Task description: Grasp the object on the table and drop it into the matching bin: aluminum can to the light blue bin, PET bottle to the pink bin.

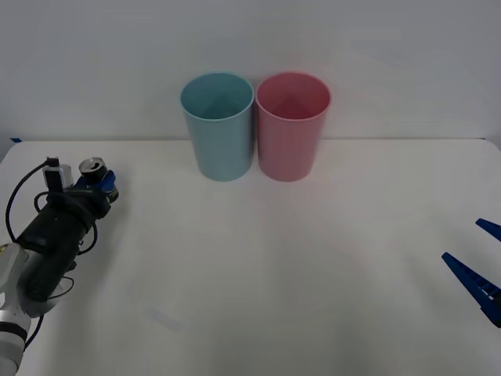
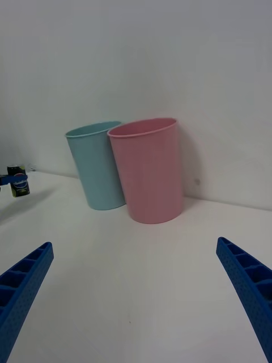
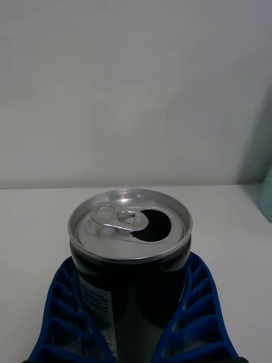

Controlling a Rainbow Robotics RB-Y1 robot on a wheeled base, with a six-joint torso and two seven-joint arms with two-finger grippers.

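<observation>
Closest to us, our left gripper has its blue ribbed fingers wrapped around both sides of the aluminum can, pressed against its black body just under the silver rim, so we judge the grasp made. The can is held upright just above the table near its left edge, toward the far side, its opened top facing up. To do the carry well, we should keep the squeeze even and lift straight up before swinging, so the can stays vertical and does not slip. Our right gripper waits wide open and empty near the right edge of the table. Farther off, by the far edge, the light blue bin stands touching or just beside the pink bin; we must clear its rim and release over its middle.
</observation>
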